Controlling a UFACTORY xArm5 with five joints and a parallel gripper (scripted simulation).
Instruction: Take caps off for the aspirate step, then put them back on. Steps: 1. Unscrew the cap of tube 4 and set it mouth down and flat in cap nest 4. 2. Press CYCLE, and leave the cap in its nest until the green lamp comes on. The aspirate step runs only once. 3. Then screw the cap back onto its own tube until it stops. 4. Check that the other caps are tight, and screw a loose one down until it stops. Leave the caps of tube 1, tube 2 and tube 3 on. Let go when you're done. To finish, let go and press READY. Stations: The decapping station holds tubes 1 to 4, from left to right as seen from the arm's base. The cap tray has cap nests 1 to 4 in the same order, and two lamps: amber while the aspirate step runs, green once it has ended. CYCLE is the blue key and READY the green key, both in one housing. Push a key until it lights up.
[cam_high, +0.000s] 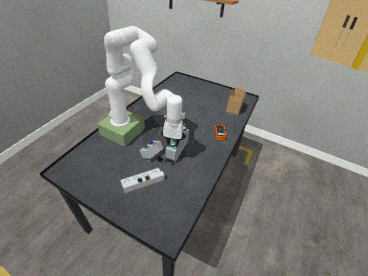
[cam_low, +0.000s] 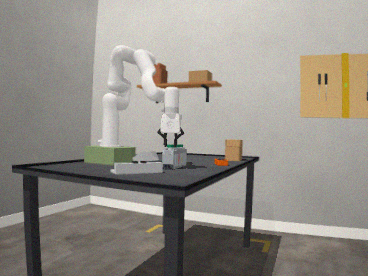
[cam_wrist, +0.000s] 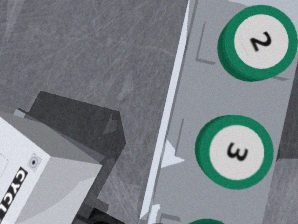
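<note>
The grey decapping station (cam_high: 178, 143) stands in front of the arm's base, with green caps on its tubes. In the wrist view, cap 2 (cam_wrist: 258, 42) and cap 3 (cam_wrist: 235, 151) sit on their tubes, and only the top rim of another green cap (cam_wrist: 207, 221) shows at the bottom edge. My gripper (cam_low: 170, 142) hangs just above the station's near end with its fingers spread and nothing between them; a green cap sits right under it. The fingers are out of the wrist view. The white cap tray (cam_high: 143, 180) lies nearer the table's front.
The key housing (cam_high: 151, 148) stands close beside the station on its left; its corner with the CYCLE label shows in the wrist view (cam_wrist: 35, 182). A cardboard box (cam_high: 236, 101) and an orange object (cam_high: 220, 131) lie farther right. The arm's green base block (cam_high: 120, 127) is behind.
</note>
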